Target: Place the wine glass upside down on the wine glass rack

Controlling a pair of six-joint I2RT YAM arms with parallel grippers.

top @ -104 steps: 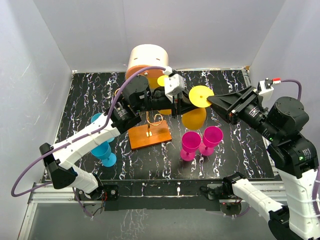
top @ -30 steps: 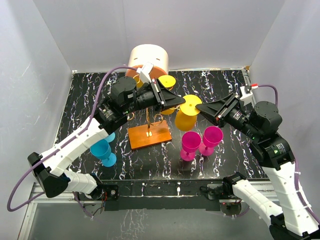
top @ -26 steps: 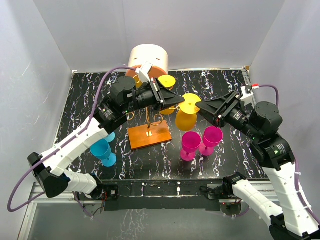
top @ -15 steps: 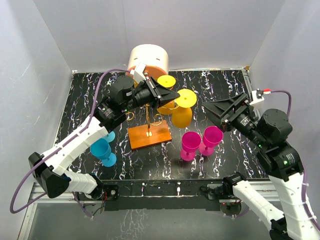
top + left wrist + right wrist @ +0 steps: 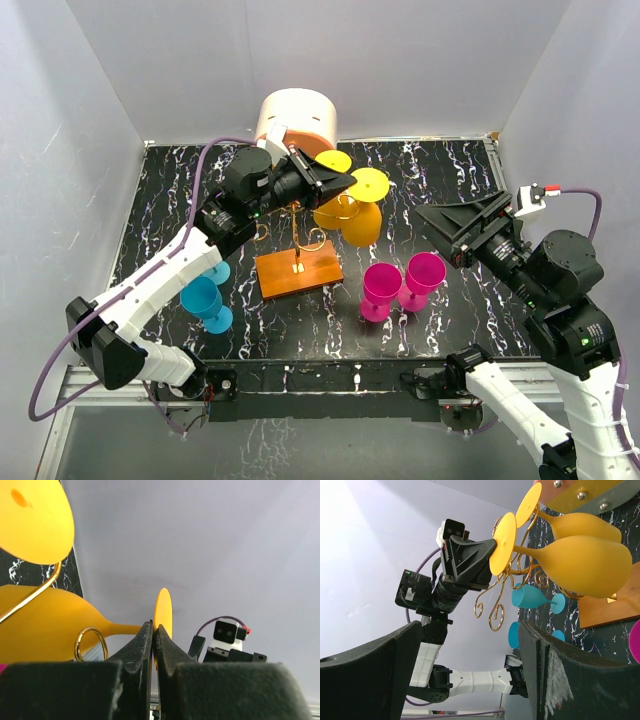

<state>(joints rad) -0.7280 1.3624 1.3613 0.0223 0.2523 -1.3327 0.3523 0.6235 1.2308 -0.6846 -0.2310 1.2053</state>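
Note:
A yellow wine glass [image 5: 361,222] hangs upside down, its stem among the gold scroll arms of the wine glass rack [image 5: 298,272]. My left gripper [image 5: 343,184] is shut on the rim of its round foot [image 5: 163,609]. In the left wrist view the bowl [image 5: 45,626] lies to the left, beside a gold ring [image 5: 91,643]. A second yellow glass [image 5: 580,524] hangs on the rack behind it. My right gripper [image 5: 432,226] stands open and empty, right of the glass and apart from it. In the right wrist view, its fingers [image 5: 370,672] frame the rack's scrolls [image 5: 495,611].
Two pink glasses [image 5: 382,286] [image 5: 424,271] stand upright right of the rack's orange base. Two blue glasses [image 5: 205,299] stand under my left arm. A big cream-and-orange cylinder [image 5: 297,116] sits at the back, behind the rack. White walls enclose the black marbled table [image 5: 440,170].
My right gripper has opened, let go of the yellow glass and drawn back to the right. My left gripper has carried the glass by its foot leftwards into the rack's arms.

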